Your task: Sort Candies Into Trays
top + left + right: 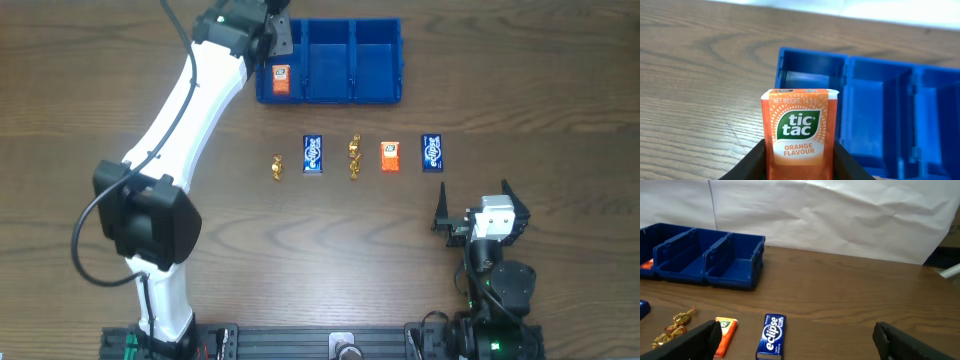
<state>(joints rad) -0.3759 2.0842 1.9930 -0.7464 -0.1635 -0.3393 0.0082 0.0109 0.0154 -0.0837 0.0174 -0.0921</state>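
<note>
My left gripper (280, 62) is shut on an orange candy box (281, 80), held upright at the left compartment of the blue three-part tray (352, 95). In the left wrist view the orange box (801, 132) stands between the fingers, with the tray (875, 95) just beyond it. On the table lie, in a row, a gold candy (278, 166), a blue gum pack (313, 154), two gold candies (354, 158), a second orange box (390, 157) and another blue pack (432, 152). My right gripper (473, 195) stands open below the row's right end, holding nothing.
The right wrist view has the nearer blue pack (771, 336), the orange box (725, 335) and gold candies (675, 325) ahead of the open right gripper (797, 329). A white sheet hangs behind the brown wooden table (540, 110).
</note>
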